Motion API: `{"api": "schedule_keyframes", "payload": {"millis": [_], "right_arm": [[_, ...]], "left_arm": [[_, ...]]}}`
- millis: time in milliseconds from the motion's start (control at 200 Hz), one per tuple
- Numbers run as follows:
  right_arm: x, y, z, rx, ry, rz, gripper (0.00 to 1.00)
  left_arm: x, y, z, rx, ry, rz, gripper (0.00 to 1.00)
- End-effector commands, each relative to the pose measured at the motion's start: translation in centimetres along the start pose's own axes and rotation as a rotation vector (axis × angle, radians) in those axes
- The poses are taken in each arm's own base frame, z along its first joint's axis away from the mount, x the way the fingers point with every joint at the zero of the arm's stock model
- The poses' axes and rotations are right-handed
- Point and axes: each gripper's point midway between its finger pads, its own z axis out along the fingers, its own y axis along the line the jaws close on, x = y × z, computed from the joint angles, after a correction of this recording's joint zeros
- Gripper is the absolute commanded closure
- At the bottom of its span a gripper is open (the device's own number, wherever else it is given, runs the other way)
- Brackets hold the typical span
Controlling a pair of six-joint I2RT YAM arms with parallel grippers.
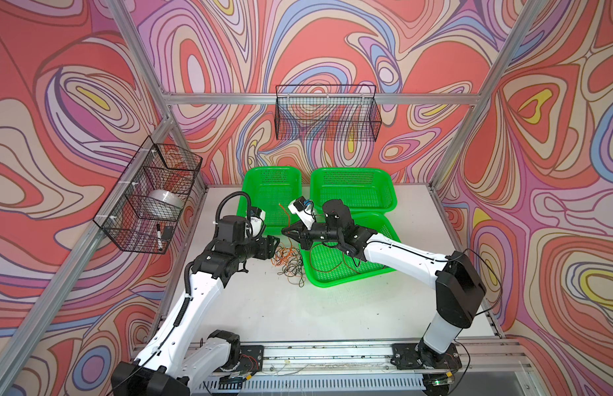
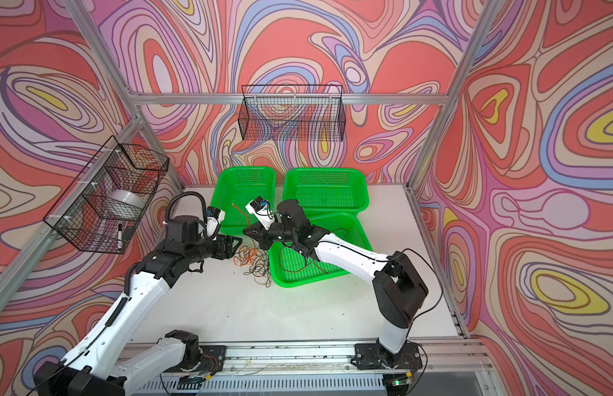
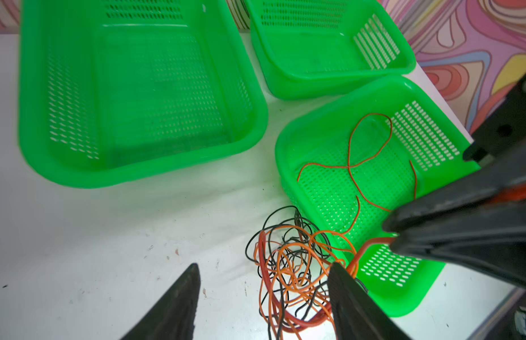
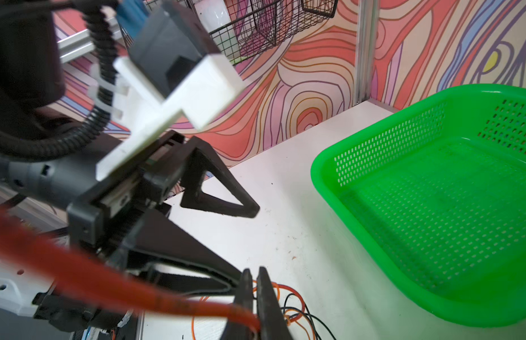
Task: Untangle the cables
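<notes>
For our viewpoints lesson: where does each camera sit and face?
Top views: high behind the robot, looking down on both arms, the white table and the tangle of thin orange, red and black cables.
Left wrist: on the left arm, facing the tangle past the left gripper, fingers open.
Right wrist: on the right arm, looking along the right gripper, shut on an orange-red cable.
Both wrist views share the tangle.

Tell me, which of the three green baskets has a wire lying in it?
The front basket, under the right arm: a thin red wire loops across its floor. The back left basket and back right basket show none.
</notes>
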Motion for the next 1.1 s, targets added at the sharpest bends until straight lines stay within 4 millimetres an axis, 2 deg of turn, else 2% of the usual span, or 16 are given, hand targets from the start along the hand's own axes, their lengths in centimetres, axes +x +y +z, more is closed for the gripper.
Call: {"api": "schedule_keyframes", "payload": {"millis": [0,250,456,601,771,861,1092], "right_arm": [[-2.0,1.9,-0.9,-0.06,-0.032,-0.052,1.0],[-2.1,1.9,-0.5,-0.072,-0.033,-0.045,1.0],[-2.7,2.2,-0.4,-0.094,-0.05,-0.049,1.0],[-2.9,2.1,-0.3,-0.094,-0.051,-0.044,1.0],[-3.1,1.8,-0.2,-0.078,-0.051,-0.035,1.0],[-3.8,1.7,-0.6,-0.055,-0.066,-0.042,1.0],[-7.2,2.3,-2.7,0.007,-0.122,-0.088,1.0]], "left_arm": [[0.3,-1.7,0.5,0.117,0.022,0.076,0.32],[1.1,-2.4,1.5,0.182,0.024,0.007,0.3],[2.7,-1.6,2.9,0.163,0.059,-0.019,0.34],[3.1,-1.5,3.6,0.176,0.066,-0.033,0.48],[2.7,-1.5,3.9,0.179,0.035,-0.051,0.86],[3.0,-1.1,3.9,0.16,0.038,-0.053,1.0],[4.4,1.6,3.9,0.004,0.067,-0.071,1.0]]}}
